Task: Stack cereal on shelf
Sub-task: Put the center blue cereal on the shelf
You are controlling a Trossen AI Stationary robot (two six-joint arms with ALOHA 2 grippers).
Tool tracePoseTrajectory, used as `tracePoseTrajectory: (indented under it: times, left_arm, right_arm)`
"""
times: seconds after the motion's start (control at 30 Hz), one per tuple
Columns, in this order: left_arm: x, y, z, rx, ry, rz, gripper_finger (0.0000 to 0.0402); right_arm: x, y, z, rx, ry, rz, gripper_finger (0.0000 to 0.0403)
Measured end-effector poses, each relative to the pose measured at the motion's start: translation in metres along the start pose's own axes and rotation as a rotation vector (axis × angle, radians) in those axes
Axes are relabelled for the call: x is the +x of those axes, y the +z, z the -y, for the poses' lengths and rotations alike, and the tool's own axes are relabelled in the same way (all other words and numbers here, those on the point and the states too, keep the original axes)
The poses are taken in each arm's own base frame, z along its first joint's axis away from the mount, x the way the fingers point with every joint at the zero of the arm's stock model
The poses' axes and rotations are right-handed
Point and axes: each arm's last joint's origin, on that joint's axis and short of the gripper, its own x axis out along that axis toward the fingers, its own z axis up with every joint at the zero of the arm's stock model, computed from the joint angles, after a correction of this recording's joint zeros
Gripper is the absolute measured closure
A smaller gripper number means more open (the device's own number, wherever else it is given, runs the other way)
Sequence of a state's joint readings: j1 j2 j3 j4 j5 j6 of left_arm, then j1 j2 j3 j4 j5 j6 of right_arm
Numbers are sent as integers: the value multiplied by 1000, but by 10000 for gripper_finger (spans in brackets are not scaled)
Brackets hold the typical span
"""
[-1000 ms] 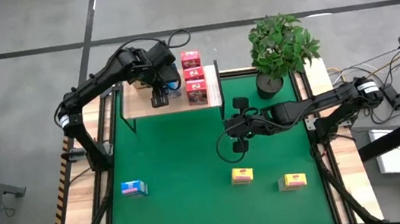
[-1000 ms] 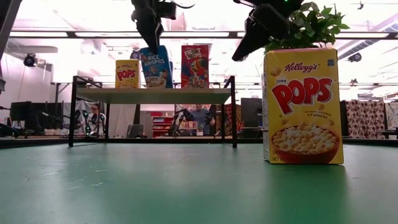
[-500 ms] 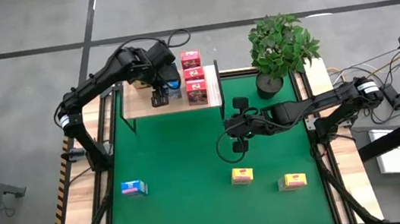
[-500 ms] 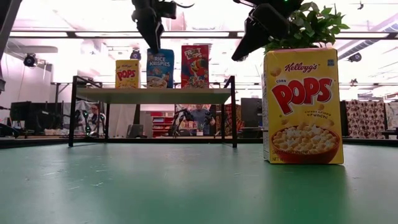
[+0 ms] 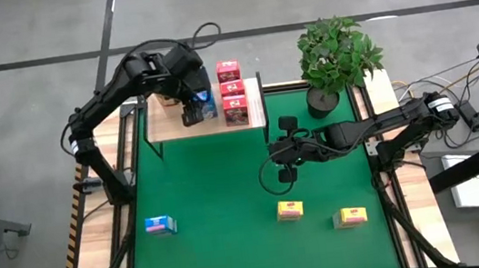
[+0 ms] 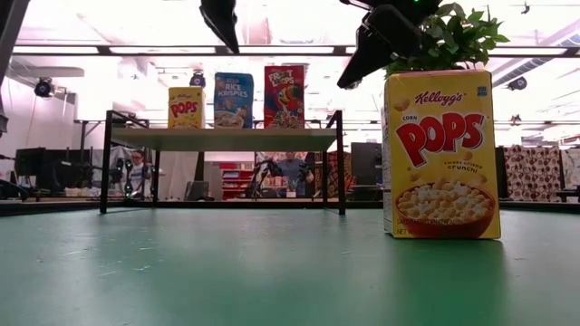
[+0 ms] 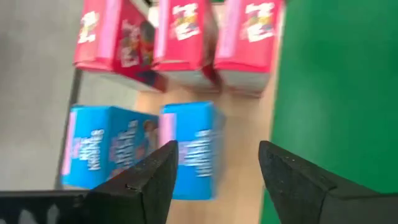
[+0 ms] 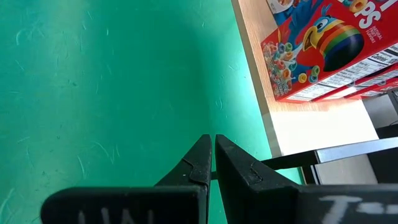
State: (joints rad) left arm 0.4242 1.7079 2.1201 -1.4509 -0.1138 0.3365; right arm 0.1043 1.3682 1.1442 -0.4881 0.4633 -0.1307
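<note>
The shelf (image 5: 165, 125) stands at the mat's far edge, with three pink-red cereal boxes (image 5: 232, 87) upright in a row at its right end. Two blue boxes (image 7: 196, 146) stand beside them, and the low view shows a yellow box (image 6: 185, 107) at the shelf's left. My left gripper (image 5: 191, 114) (image 7: 214, 180) hovers open above the blue boxes, touching none. One blue box (image 5: 160, 224) and two yellow ones (image 5: 290, 209) (image 5: 351, 217) rest on the mat's near part. My right gripper (image 5: 285, 172) (image 8: 213, 155) hangs shut over the mat's middle right.
A potted plant (image 5: 335, 54) stands at the far right corner, just right of the shelf. In the low view a yellow box (image 6: 441, 154) stands close to the camera and hides the space behind it. Green mat (image 5: 209, 183) lies bare between shelf and near boxes.
The second blue box hung tilted under my left gripper over the shelf, then came to stand upright on the board beside the pink-red box. My left gripper has let go of it and risen straight up, clear of the boxes. The right arm kept still.
</note>
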Motion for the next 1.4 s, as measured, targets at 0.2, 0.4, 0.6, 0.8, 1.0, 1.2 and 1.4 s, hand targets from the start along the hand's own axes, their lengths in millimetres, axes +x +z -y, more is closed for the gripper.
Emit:
tracePoseTrajectory:
  times: [0.2,0.4,0.6,0.8,1.0,1.2,1.4]
  left_arm:
    - [8,2,16,33,-34,-24,259]
    - [33,-2,35,60,-82,-115,334]
    - [65,-13,46,54,-104,-196,379]
    - [83,-19,49,39,-31,-203,400]
    - [91,-21,48,16,53,-214,400]
    - [93,-21,48,-6,76,-205,400]
    - [93,-21,46,-38,127,-210,400]
  right_arm:
    - [0,0,0,0,0,-1,390]
    - [0,0,0,0,0,0,390]
    - [0,0,0,-4,0,-1,390]
    - [0,0,0,-4,0,0,390]
    - [0,0,0,-2,-1,3,390]
    - [0,1,0,0,-1,6,390]
    - [0,1,0,0,-1,6,390]
